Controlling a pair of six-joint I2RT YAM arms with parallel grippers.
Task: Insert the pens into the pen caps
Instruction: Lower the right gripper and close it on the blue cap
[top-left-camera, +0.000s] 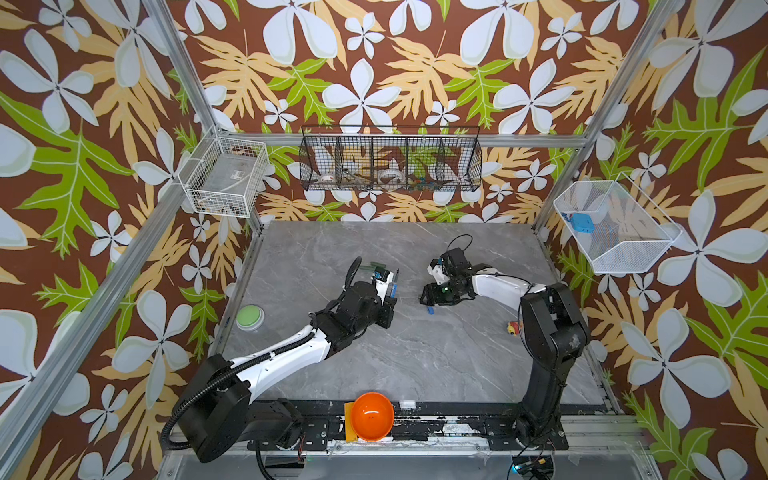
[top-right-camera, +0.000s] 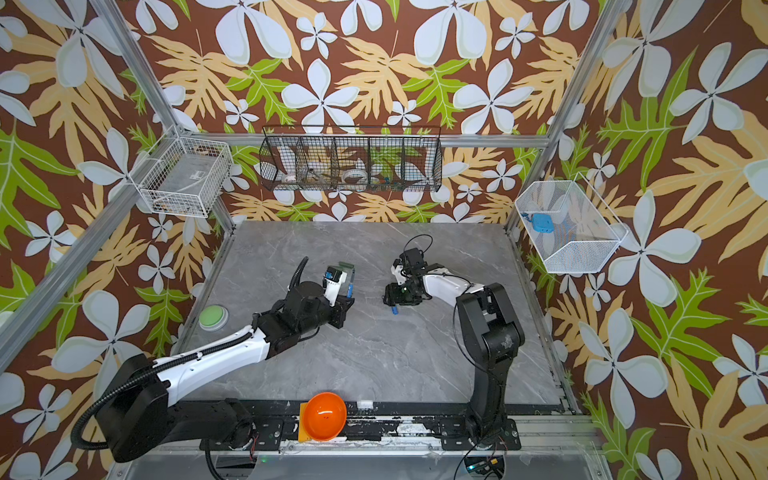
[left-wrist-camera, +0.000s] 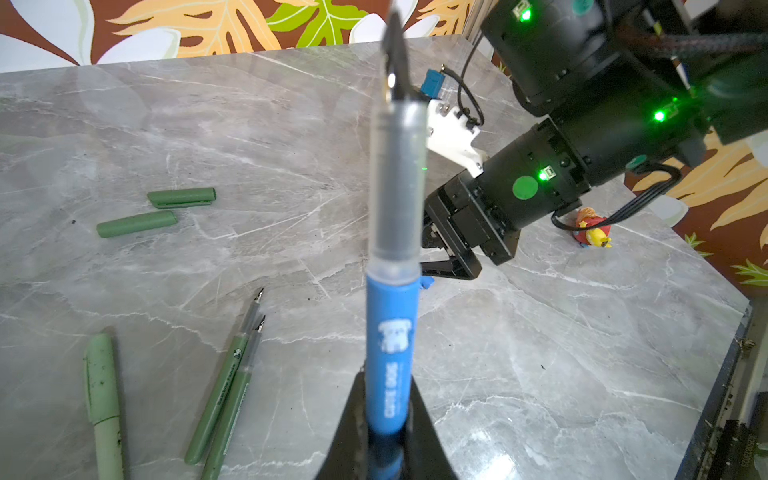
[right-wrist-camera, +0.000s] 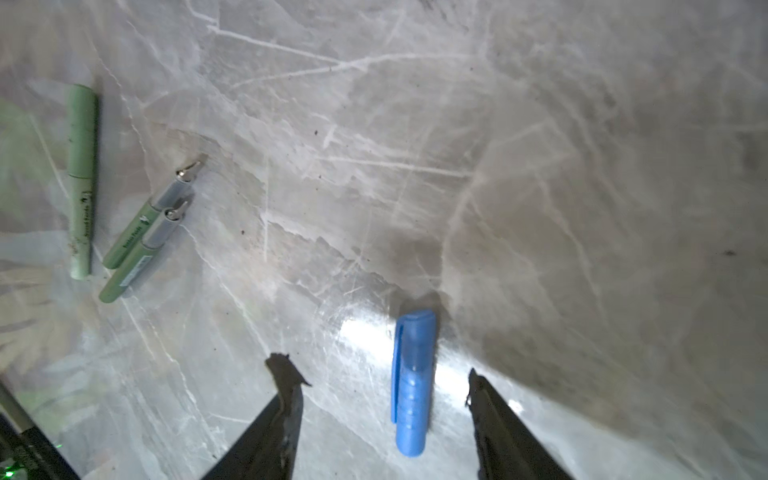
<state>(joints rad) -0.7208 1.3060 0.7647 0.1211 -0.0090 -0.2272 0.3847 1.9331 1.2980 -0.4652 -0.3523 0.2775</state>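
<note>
My left gripper (left-wrist-camera: 387, 386) is shut on the blue pen (left-wrist-camera: 390, 353), which points tip-first away from the wrist; both top views show it near the centre (top-left-camera: 394, 286) (top-right-camera: 351, 286). The blue pen cap (right-wrist-camera: 411, 382) lies flat on the table (top-left-camera: 430, 309). My right gripper (right-wrist-camera: 380, 374) hovers open just over it, one finger on each side, not touching. Two dark green pens (left-wrist-camera: 224, 382) lie side by side, uncapped. Two dark green caps (left-wrist-camera: 183, 196) (left-wrist-camera: 137, 223) lie farther off. A pale green pen (left-wrist-camera: 102, 395) lies with a pale green cap on its end.
A small red and yellow toy figure (top-left-camera: 514, 327) sits by the right arm's elbow. A green button (top-left-camera: 249, 318) is at the table's left edge, an orange bowl (top-left-camera: 372, 415) at the front rail. Wire baskets (top-left-camera: 390, 160) hang on the walls.
</note>
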